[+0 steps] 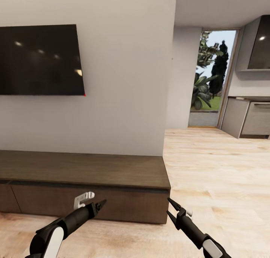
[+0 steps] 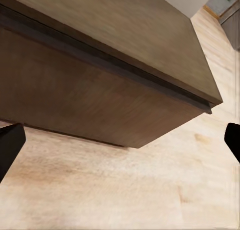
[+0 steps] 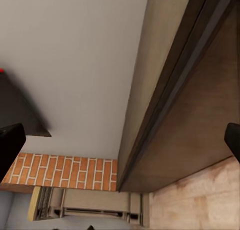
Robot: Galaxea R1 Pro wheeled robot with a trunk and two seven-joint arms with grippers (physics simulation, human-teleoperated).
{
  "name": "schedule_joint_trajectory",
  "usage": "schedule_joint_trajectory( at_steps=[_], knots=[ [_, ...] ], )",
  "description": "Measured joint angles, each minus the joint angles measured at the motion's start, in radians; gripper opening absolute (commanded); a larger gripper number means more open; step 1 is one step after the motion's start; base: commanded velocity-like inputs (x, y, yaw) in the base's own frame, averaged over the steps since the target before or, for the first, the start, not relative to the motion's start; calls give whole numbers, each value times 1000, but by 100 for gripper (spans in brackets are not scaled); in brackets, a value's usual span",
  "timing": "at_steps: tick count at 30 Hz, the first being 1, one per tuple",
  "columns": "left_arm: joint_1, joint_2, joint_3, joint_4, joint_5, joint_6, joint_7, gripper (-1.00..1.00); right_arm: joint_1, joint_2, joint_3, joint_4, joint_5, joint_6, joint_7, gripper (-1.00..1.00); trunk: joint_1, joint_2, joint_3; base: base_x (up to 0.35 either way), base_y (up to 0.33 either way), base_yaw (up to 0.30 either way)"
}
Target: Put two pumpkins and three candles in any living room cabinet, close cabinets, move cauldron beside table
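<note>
Currently facing the cabinet (image 1: pixel 86 183), standing along the white wall (image 1: pixel 127 81) of the living room, below the black TV (image 1: pixel 39 59). Showing a bare dark-brown top and closed, handle-less drawer fronts, with no gap visible along the front in the head view. Resting directly on the light wood floor (image 1: pixel 213 168), its right end finishing about level with the wall corner.

Holding the left pincer (image 1: pixel 100 205) low in front of the cabinet's front panel, near its middle-right section, fingers spread wide open, seen edge-on in the head view; gripping nothing. Showing, in the left wrist view, the two dark fingertips (image 2: pixel 9 145) at opposite edges of the picture, with the cabinet corner (image 2: pixel 125 79) and floor (image 2: pixel 125 190) between them. Judging exact finger spacing from these two views: cannot tell with confidence.

Holding the right pincer (image 1: pixel 170 207) just beside the cabinet's right end, above the floor, fingers spread in a clear V; gripping nothing. Showing, in the right wrist view, the cabinet's edge (image 3: pixel 165 89), the white wall (image 3: pixel 75 54), a corner of the TV (image 3: pixel 20 115) and a band of red brick (image 3: pixel 65 172).

Showing, at far right of the head view, a glazed door (image 1: pixel 212 78) with greenery outside and grey kitchen units (image 1: pixel 249 117), well apart from the cabinet.
</note>
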Motion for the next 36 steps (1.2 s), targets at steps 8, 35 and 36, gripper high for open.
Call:
schedule_joint_trajectory(
  at_steps=[8, 35, 36],
  knots=[
    [0, 1, 1, -20, -1, 6, -82, 100, 0, 0, 0, 0, 0, 1, 6, 100, 4, -2, -31, 0, 0, 0],
    [4, 1, 0, -20, -3, 3, -105, 100, 3, 0, 5, -66, -1, 1, 81, 100, 12, -6, -105, 0, 0, 0],
    [5, 1, 0, -20, -3, 3, -105, 100, 3, 1, 6, -67, -1, 1, 82, 100, 13, -7, -108, 0, 0, 0]
  ],
)
